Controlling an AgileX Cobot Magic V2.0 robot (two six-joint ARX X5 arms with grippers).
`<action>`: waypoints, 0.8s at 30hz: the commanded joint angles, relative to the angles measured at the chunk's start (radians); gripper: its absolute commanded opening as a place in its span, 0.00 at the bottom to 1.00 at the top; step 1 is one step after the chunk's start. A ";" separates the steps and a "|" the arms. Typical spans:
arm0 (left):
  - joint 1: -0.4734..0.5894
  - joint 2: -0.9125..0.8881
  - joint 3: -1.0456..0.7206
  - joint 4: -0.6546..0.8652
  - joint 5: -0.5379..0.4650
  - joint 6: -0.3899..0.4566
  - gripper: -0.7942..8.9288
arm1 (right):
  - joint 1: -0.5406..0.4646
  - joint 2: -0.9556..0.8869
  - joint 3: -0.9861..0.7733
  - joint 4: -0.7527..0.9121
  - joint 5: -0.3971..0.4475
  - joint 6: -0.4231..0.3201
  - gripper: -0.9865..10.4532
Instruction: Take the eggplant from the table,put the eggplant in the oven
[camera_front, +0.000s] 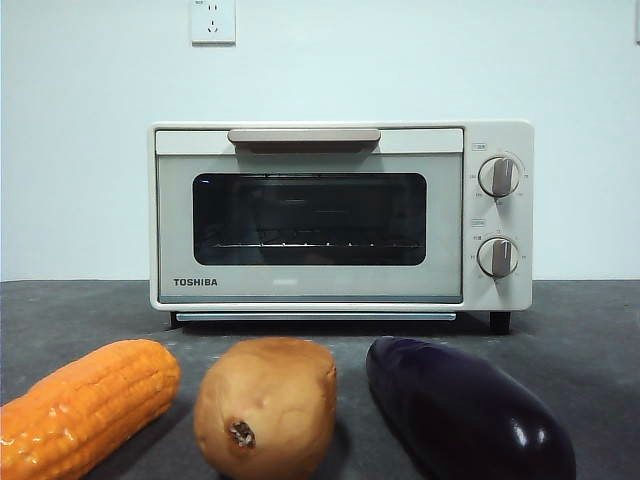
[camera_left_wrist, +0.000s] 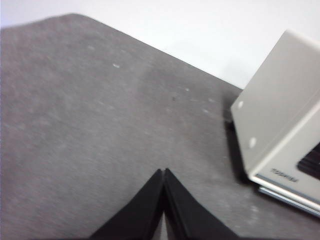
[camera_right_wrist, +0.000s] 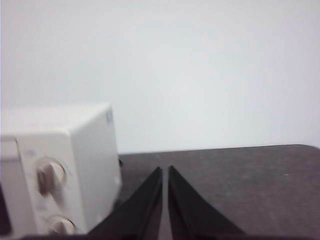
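The dark purple eggplant lies on the grey table at the front right, in front of the oven. The cream-white oven stands behind it with its glass door closed and its handle at the top. Neither arm shows in the front view. My left gripper is shut and empty above bare table, with the oven's left corner off to one side. My right gripper is also shut and empty, beside the oven's knob side.
An orange corn cob and a brown potato lie in a row to the left of the eggplant. A white wall with a socket stands behind the oven.
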 joint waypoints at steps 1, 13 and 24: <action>0.002 -0.001 -0.020 -0.004 0.040 -0.053 0.09 | -0.002 -0.003 0.000 0.039 -0.043 0.157 0.09; 0.002 0.029 0.154 -0.115 0.113 -0.050 0.09 | -0.002 -0.002 0.091 -0.034 -0.306 0.357 0.09; 0.002 0.223 0.335 -0.115 0.154 0.008 0.09 | -0.001 0.158 0.380 -0.296 -0.465 0.224 0.09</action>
